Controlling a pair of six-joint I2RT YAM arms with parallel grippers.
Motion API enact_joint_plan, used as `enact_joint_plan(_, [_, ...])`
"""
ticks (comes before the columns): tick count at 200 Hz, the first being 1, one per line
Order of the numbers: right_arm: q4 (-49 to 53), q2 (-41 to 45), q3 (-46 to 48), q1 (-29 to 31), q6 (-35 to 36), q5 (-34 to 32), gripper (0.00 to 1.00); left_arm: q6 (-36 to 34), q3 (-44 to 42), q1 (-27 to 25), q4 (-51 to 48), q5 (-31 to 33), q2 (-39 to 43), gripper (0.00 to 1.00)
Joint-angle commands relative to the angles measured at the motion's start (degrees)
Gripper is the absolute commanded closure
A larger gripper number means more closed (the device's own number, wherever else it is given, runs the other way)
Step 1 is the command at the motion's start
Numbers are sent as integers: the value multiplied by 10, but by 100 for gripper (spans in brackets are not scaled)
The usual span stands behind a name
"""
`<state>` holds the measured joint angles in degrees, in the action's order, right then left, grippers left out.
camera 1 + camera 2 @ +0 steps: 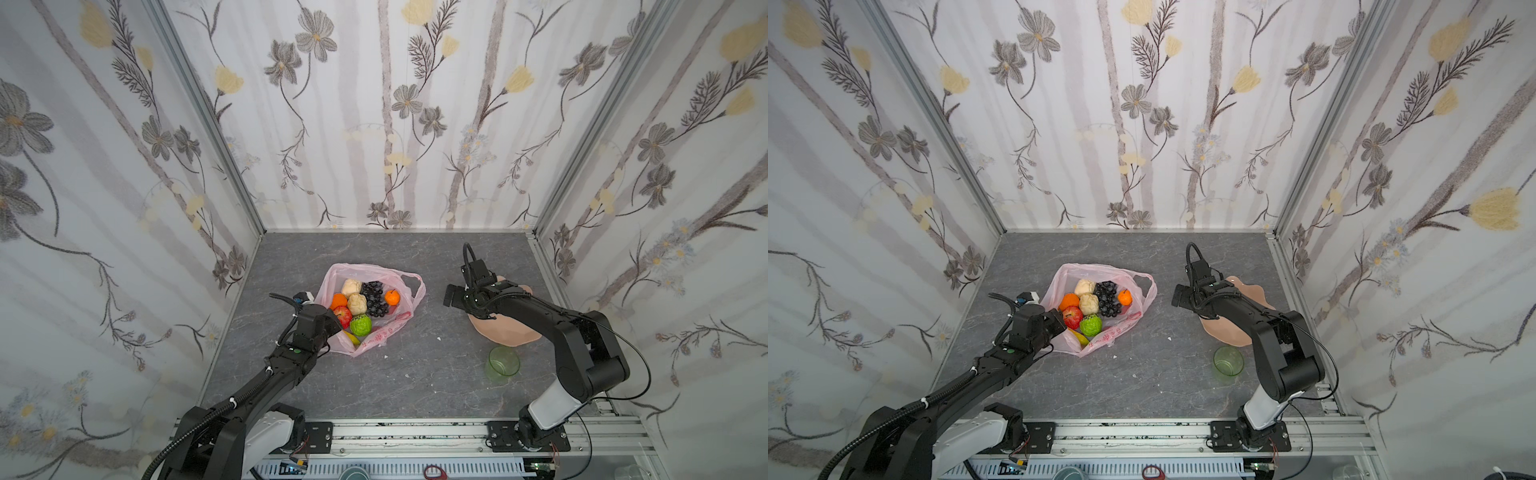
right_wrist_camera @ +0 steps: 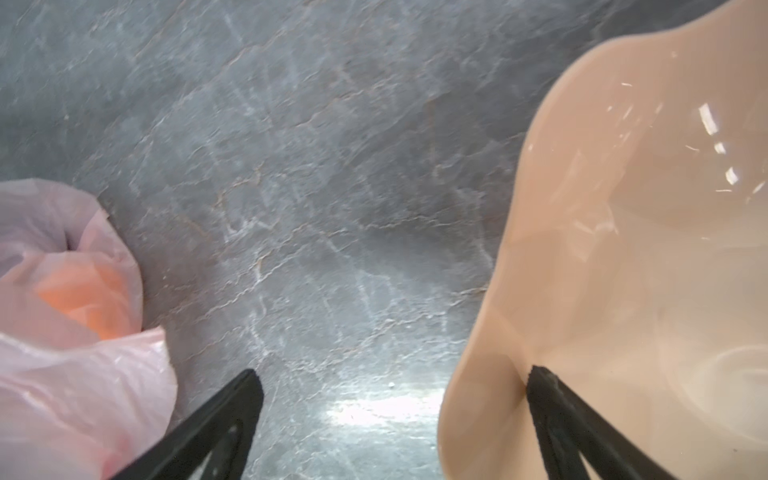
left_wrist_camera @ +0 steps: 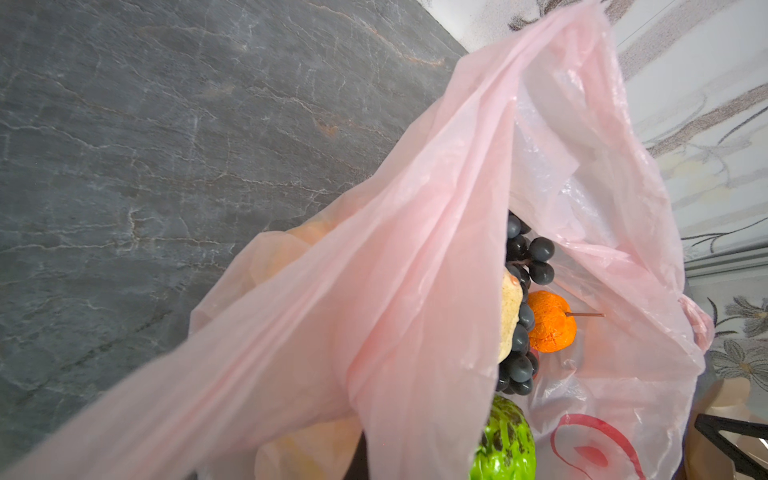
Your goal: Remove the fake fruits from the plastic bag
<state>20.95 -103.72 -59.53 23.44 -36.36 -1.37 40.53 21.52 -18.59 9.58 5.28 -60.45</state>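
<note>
The pale pink plastic bag [image 1: 370,272] [image 1: 1100,270] lies open on the grey table, left of centre. The fake fruits sit inside it: two beige lumps [image 1: 351,286], dark grapes [image 1: 374,299], two oranges [image 1: 392,296], a red apple [image 1: 343,316], a green bumpy fruit [image 1: 360,325] and a banana tip [image 1: 352,337]. My left gripper [image 1: 333,327] is shut on the plastic bag's near left edge. In the left wrist view the bag film [image 3: 415,291] is stretched over the hidden jaws. My right gripper [image 1: 449,296] [image 2: 395,378] hangs open and empty at the plate's left rim.
A peach wavy-edged plate [image 1: 503,336] [image 2: 623,249] lies right of centre, partly under my right arm. A translucent green cup [image 1: 503,362] stands just in front of it. Patterned walls close in the table on three sides, and small white crumbs dot the surface.
</note>
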Motion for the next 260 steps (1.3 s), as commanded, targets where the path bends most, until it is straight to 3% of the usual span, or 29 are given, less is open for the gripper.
enact_joint_plan(1, [2, -8, -9, 27, -11, 5, 1, 9, 5, 0, 16, -1, 4, 92])
enact_joint_plan(149, [14, 36, 17, 213, -78, 43, 1, 14, 5, 2, -6, 30, 17, 92])
enact_joint_plan(184, [32, 49, 6, 223, -77, 26, 1, 18, -1, 3, -11, 36, 24, 92])
enact_joint_plan(237, [102, 58, -69, 232, -50, -51, 2, 27, -15, 5, -13, 31, 23, 91])
enact_joint_plan(260, [117, 44, -128, 271, -32, -77, 3, 31, -25, 5, -13, 32, 27, 91])
